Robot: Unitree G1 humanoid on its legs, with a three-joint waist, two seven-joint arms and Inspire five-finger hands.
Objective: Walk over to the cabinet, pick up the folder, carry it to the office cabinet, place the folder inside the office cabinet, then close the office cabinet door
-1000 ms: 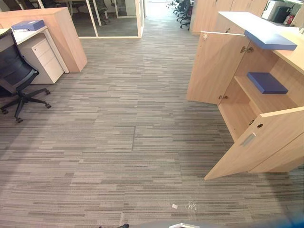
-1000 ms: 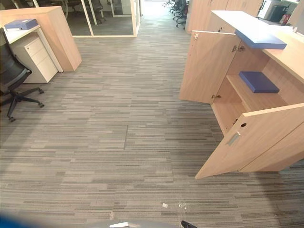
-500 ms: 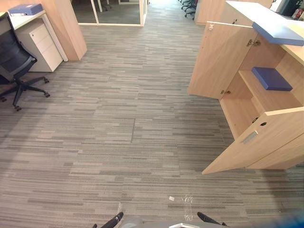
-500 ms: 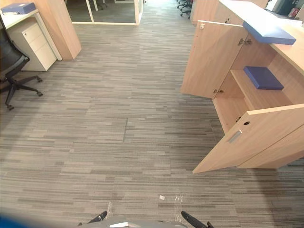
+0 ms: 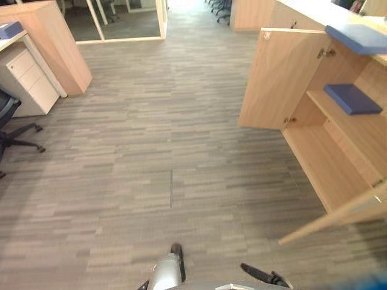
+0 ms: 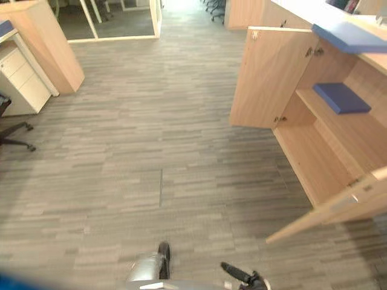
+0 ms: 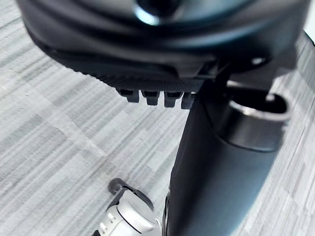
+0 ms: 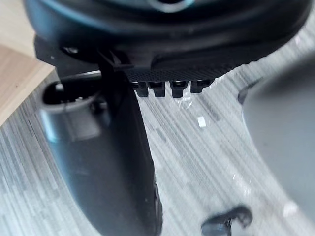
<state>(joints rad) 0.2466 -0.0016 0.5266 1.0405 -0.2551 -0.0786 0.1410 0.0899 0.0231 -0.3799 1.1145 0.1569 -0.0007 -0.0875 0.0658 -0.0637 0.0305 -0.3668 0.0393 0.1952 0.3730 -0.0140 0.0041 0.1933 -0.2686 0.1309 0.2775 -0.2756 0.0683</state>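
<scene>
A blue folder [image 5: 8, 29] lies on the desk at the far left. On the right the wooden office cabinet [image 5: 329, 151] stands with both doors open: the far door [image 5: 281, 78] is swung out towards the aisle and the near door [image 5: 338, 217] juts over the carpet. Another blue folder [image 5: 352, 98] lies flat on its shelf, and a third blue one [image 5: 358, 37] rests on its top. My left hand [image 7: 162, 44] and right hand [image 8: 162, 39] hang over the carpet, thumbs straight, fingers relaxed, holding nothing.
A white drawer unit [image 5: 27, 81] stands under the desk, with a black office chair [image 5: 6, 118] beside it and a wooden partition [image 5: 57, 42] behind. Glass walls [image 5: 127, 18] stand at the far left. Grey carpet [image 5: 169, 139] stretches between desk and cabinet.
The whole picture has shifted as the camera moved: the cabinet is nearer and its near door has slid to the lower right edge, the desk to the left edge. Nothing itself moved.
</scene>
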